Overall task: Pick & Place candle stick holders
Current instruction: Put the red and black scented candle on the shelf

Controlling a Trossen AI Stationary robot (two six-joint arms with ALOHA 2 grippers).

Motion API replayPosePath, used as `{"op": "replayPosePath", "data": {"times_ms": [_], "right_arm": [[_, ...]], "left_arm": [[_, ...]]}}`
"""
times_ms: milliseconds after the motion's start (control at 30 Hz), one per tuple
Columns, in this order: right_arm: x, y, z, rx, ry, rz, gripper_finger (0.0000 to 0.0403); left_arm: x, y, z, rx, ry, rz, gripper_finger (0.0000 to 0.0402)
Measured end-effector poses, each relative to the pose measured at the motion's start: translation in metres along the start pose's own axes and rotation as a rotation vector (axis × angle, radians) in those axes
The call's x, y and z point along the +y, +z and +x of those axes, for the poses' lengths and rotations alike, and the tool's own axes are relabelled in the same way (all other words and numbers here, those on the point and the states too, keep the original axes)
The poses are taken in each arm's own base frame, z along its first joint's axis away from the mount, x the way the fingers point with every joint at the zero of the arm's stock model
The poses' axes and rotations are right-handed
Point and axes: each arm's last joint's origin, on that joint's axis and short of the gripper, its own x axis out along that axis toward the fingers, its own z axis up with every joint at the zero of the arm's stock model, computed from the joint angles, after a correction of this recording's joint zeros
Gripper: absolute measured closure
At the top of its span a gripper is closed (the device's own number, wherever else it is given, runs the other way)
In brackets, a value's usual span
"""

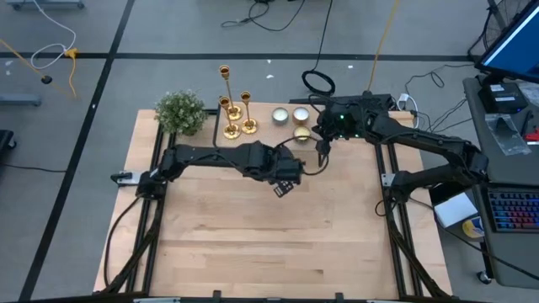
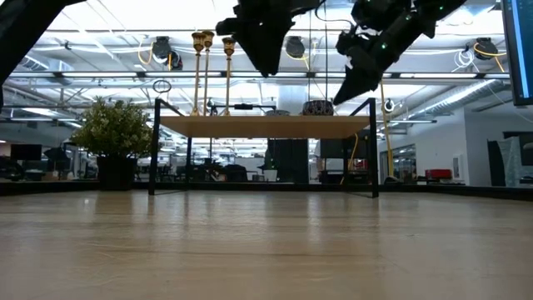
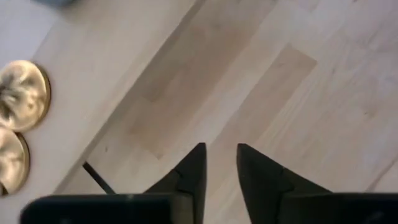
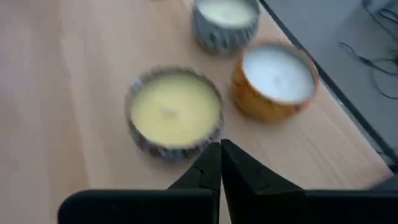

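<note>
Candlesticks [image 1: 233, 108], all three, stand upright in a tight cluster at the table's [image 1: 253, 236] far edge, between the plant [image 1: 181, 112] toward the far left corner and the candle tins [image 1: 290, 116] further right along the same edge. None is held.

Left gripper [image 1: 285, 187] hangs above the table's middle, nearer the far edge than the near one, well apart from the candlesticks; its fingers [image 3: 194, 177] stand a narrow gap apart with nothing between them. Right gripper [image 1: 321, 152] hangs just beside the tins, fingers clenched on nothing.

Risk, as I judge it: the stems are thin and the bases touch or nearly do, so closing on one could knock its neighbour over, and a toppled one could roll off the far edge just behind. The plant crowds the cluster's left side and the tins its right. Open room lies toward the near edge, where bare board runs the full width.
</note>
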Motion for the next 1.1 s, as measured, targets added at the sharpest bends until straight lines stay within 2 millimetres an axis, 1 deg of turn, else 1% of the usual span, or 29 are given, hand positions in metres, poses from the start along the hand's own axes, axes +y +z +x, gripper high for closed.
{"op": "replayPosePath", "data": {"times_ms": [133, 267, 367, 467, 633, 933, 1100], "right_arm": [[-0.003, -0.003, 0.001, 0.040, -0.101, -0.046, 0.0402], [-0.003, -0.003, 0.001, 0.042, -0.102, -0.084, 0.0402], [-0.001, -0.003, 0.008, 0.048, -0.094, -0.107, 0.0402], [-0.001, -0.005, 0.015, 0.069, -0.090, -0.116, 0.0402], [-0.001, -0.006, 0.024, 0.091, -0.084, -0.135, 0.0402], [0.001, -0.004, 0.026, 0.068, -0.082, -0.134, 0.0403], [0.009, -0.001, 0.026, 0.040, -0.061, -0.157, 0.0403]], "left_arm": [[-0.002, -0.007, -0.004, 0.009, 0.035, -0.042, 0.0343], [0.000, -0.014, -0.017, -0.009, 0.070, -0.088, 0.0376], [0.002, -0.019, -0.030, -0.044, 0.066, -0.132, 0.0397], [0.004, -0.023, -0.046, -0.090, 0.045, -0.168, 0.0393], [0.017, -0.029, -0.076, -0.188, 0.037, -0.244, 0.0399], [0.041, -0.040, -0.118, -0.322, 0.007, -0.323, 0.0397], [0.054, -0.046, -0.137, -0.377, -0.012, -0.345, 0.0399]]}}
